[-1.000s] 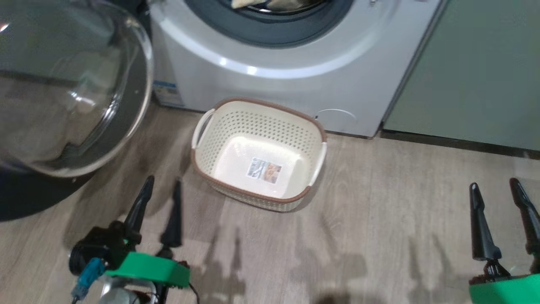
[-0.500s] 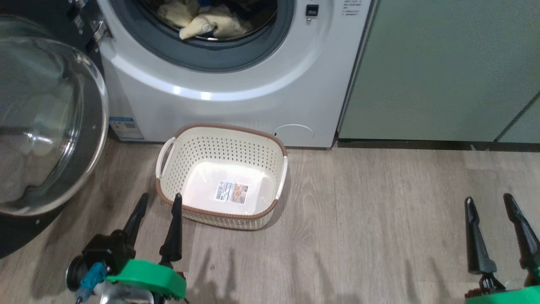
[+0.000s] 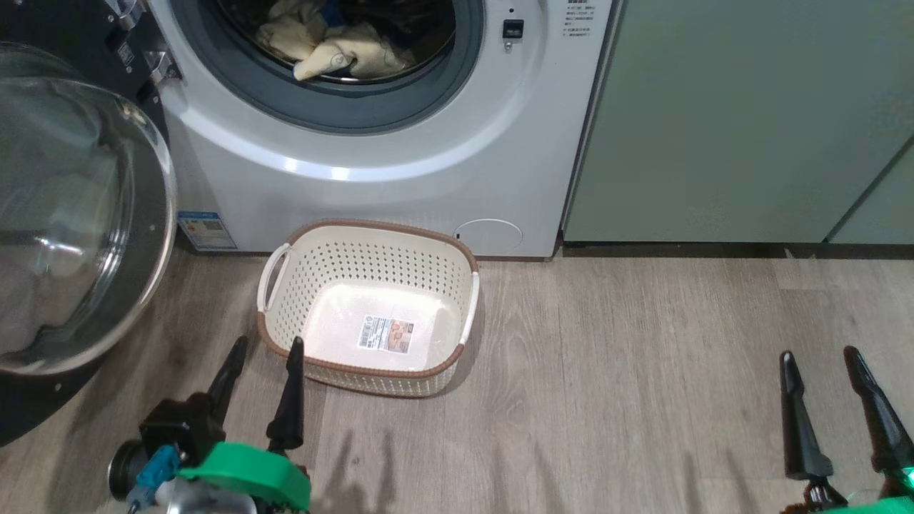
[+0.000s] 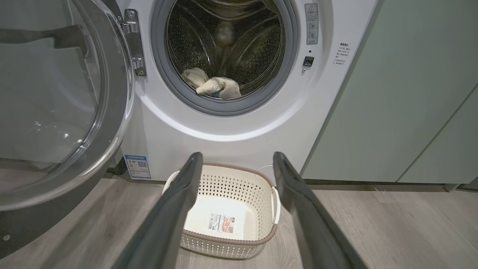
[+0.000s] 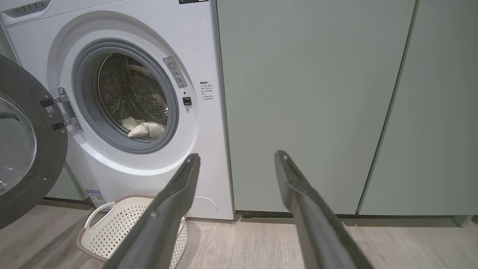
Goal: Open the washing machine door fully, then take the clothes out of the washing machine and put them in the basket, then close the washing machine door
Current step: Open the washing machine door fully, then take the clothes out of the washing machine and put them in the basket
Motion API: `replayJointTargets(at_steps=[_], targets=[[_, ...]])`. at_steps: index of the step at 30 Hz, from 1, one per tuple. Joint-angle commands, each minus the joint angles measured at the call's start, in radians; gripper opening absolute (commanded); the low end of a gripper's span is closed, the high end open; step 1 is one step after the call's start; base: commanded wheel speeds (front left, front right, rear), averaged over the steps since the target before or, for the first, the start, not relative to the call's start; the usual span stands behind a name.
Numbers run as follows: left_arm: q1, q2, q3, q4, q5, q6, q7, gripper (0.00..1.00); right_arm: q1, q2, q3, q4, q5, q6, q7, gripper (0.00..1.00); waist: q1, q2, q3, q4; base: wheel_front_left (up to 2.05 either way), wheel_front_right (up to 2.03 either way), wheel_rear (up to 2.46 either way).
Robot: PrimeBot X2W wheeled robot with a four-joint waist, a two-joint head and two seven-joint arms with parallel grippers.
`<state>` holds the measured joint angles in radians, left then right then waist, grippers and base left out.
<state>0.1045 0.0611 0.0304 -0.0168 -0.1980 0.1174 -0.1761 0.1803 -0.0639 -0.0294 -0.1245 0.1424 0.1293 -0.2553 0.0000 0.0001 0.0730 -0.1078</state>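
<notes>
My left claw (image 3: 267, 344) hangs spread and empty just before the basket (image 3: 371, 225). My right claw (image 3: 818, 353), also spread, is well to the basket's right. The basket, perforated cream plastic with a brown rim, holds no clothes (image 3: 335, 53). Behind it the white washing machine (image 3: 371, 185) stands with its glossy, glass-bowled door (image 3: 78, 214) swung wide. The soft pale-yellow clothes lie in the steel drum (image 4: 224, 37), above the basket. I judge the opening done; next I must reach in and pinch limp cloth.

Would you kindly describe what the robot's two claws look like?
The left claw and the right claw each have two long, tapering black fingers on a bright green mount. The left also carries a black housing and a blue connector.
</notes>
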Motion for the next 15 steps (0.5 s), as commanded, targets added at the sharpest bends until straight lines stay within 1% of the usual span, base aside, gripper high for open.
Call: replayJointTargets(at_steps=[1, 15], targets=[[-0.023, 0.017, 0.033, -0.029, -0.005, 0.005, -0.002, 1.00, -0.025, -0.014, 0.016, -0.033, 0.007, 0.001, -0.006, 1.00, 0.0000, -0.0001, 0.000, 0.000, 0.00, 0.00, 0.00], [-0.027, 0.023, 0.022, -0.016, -0.004, 0.014, -0.012, 1.00, -0.027, -0.013, 0.015, -0.036, 0.005, 0.001, -0.006, 1.00, 0.0000, -0.0001, -0.004, -0.007, 0.00, 0.00, 0.00]])
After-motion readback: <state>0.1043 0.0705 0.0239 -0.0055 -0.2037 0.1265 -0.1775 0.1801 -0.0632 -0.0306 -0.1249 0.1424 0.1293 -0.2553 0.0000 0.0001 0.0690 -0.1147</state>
